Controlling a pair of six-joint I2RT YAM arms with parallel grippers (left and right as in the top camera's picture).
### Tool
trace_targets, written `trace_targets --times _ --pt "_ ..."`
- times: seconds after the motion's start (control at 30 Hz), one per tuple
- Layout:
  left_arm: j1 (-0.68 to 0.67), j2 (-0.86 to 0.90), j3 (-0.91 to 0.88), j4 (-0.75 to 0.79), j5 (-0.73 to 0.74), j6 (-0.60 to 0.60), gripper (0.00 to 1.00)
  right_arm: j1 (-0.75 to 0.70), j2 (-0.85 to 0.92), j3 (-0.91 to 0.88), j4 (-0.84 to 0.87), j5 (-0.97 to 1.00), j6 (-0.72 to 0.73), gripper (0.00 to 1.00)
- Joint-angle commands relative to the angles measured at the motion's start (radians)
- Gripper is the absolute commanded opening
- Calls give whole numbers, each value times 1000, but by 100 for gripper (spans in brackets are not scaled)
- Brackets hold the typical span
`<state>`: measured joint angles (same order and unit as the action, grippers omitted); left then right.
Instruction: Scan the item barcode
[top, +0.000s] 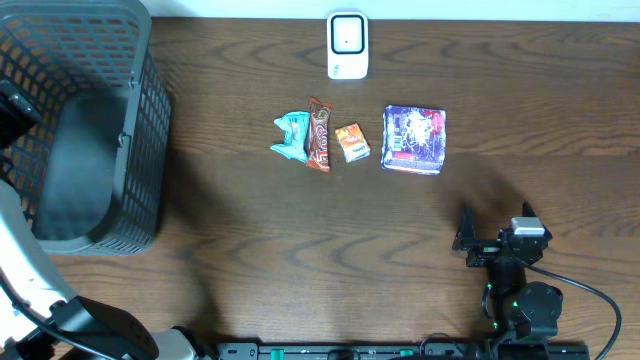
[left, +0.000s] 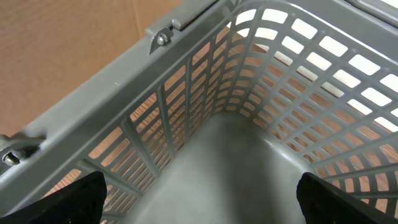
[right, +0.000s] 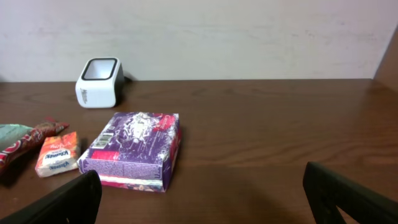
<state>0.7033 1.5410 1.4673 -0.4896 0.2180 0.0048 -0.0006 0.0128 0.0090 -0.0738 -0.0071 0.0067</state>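
Box, flat on the counter at the right end of a row of four items, lies ahead of the right tool and slightly to its left, near but not touching. We see that tool's fingers spread wide, holding nothing. Beside the box, going left, sit an orange packet, a bar whose long axis points away from the robot, and a teal pouch. The scanner stands beyond the row at the counter's far edge, left of the box. The left tool hangs over the basket, fingers also spread and empty, well apart from every item. We judge the right arm the nearer, and the box, close to square from above, its likeliest pick; nothing is lifted yet. We can find a barcode on the box's upper face.
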Motion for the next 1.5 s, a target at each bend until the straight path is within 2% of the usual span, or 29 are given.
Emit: trace_targets --times 0.0,0.13,0.27,0.4,0.6,0.77,0.97,1.07,1.27,1.47 --pt "0 -32 7 27 55 -24 98 8 -3 -3 -1 2 -4 99" --pt "0 -78 7 109 250 -121 98 8 -3 -3 -1 2 -4 99" --pt "-10 -132 7 182 384 -254 99 8 -3 -3 -1 2 -4 99" --pt "-72 -179 7 208 494 -307 99 8 -3 -3 -1 2 -4 99" --pt "-319 -226 7 169 500 -314 99 8 -3 -3 -1 2 -4 99" --pt "-564 -254 7 70 488 -313 99 8 -3 -3 -1 2 -4 99" --pt "-785 -272 7 -79 288 -242 99 8 -3 -3 -1 2 -4 99" --pt "-890 -277 7 -154 88 -192 99 8 -3 -3 -1 2 -4 99" --pt "-1056 -273 7 -281 -265 -180 99 8 -3 -3 -1 2 -4 99" --pt "-1147 -267 6 -403 -418 -182 99 8 -3 -3 -1 2 -4 99"
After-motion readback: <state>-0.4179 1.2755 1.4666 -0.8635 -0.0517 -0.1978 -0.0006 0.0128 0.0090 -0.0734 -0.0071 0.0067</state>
